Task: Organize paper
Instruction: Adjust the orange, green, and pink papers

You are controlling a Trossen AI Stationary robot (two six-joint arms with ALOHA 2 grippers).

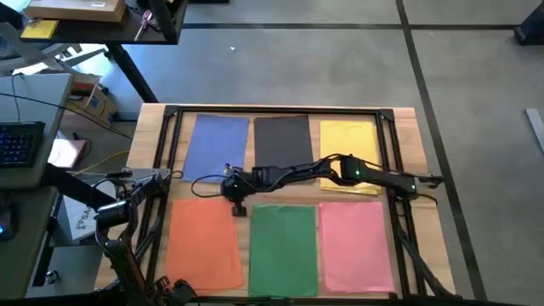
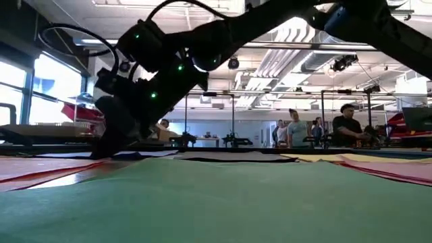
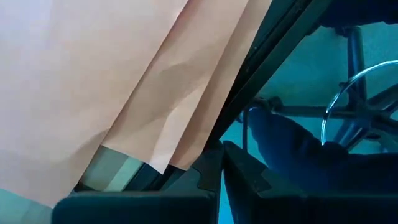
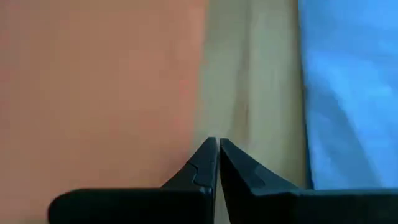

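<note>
Two closed fingers of the right gripper (image 4: 217, 149) hold nothing, poised over bare wood between orange paper (image 1: 204, 242) and blue paper (image 1: 218, 144). Green (image 1: 283, 249), grey (image 1: 283, 140), pink (image 1: 355, 245) and yellow (image 1: 348, 144) sheets lie beyond. Left gripper (image 3: 221, 158), clenched, waits off the table's edge.

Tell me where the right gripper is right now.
In the high view the right gripper reaches across to the table's left-centre, over the bare wood between the blue paper and the orange paper, fingers shut.
</note>
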